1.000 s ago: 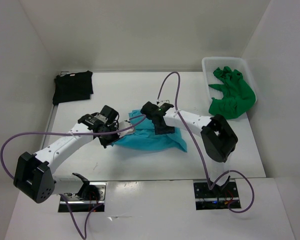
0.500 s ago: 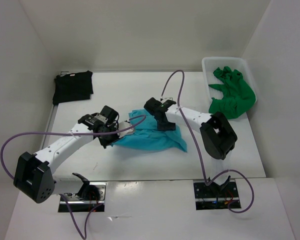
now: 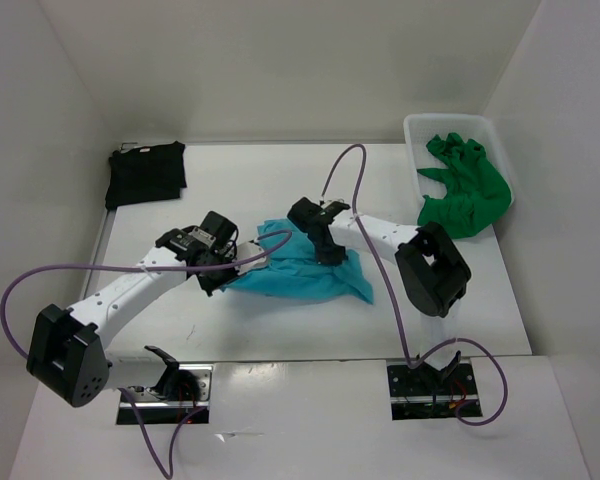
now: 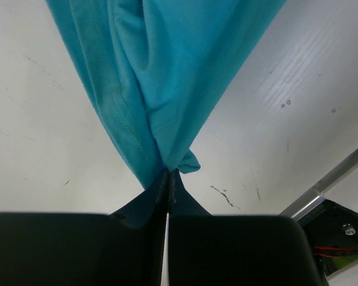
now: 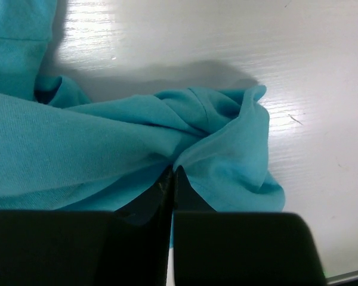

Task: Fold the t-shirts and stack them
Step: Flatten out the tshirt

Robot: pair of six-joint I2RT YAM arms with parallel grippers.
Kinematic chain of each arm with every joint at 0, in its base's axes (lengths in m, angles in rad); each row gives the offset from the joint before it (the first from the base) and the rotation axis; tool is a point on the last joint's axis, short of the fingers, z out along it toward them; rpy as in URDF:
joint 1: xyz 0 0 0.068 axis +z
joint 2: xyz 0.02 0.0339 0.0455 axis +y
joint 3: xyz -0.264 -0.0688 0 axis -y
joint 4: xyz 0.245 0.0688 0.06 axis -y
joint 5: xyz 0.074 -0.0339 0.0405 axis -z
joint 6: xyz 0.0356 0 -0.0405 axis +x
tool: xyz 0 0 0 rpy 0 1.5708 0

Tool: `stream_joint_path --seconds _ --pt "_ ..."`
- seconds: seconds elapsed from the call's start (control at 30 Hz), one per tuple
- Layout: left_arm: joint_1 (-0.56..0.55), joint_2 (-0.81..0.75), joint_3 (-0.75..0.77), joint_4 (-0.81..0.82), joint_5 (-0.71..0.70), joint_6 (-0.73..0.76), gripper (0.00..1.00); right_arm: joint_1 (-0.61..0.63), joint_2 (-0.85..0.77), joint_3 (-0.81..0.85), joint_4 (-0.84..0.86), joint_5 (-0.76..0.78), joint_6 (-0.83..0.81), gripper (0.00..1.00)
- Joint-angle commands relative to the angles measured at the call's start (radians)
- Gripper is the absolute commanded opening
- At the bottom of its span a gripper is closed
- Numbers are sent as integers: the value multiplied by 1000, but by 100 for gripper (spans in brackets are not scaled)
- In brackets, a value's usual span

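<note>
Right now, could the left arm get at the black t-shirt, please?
Probably not yet: the left gripper is shut on the turquoise t-shirt. Nothing lies between it and the black t-shirt, so once it lets go, likely yes.

Bright, even light; glare on the table (image 5: 185, 36).

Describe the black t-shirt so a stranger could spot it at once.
Start at the white table and go to its far left corner. The black t-shirt lies there folded flat, on its own. The turquoise shirt is bunched mid-table, and the green shirt hangs out of the basket.
</note>
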Motion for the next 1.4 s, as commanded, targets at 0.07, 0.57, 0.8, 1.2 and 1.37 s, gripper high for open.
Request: stream_joint_path --seconds 0.07,0.57,0.8,1.2,1.37 --pt "25 -15 3 58 -117 -71 0 -53 -82 88 -48 56 -32 0" --pt "475 508 1566 62 -13 -150 0 -619 -115 1213 -218 47 -235 0" --pt "484 352 1125 83 82 -17 0 -571 -361 676 -62 26 -277 0" --pt "390 30 37 170 -44 163 0 -446 -809 -320 67 -237 -39 0" --pt "390 -29 -87 134 -62 128 0 -228 -808 -339 -34 -192 125 0"
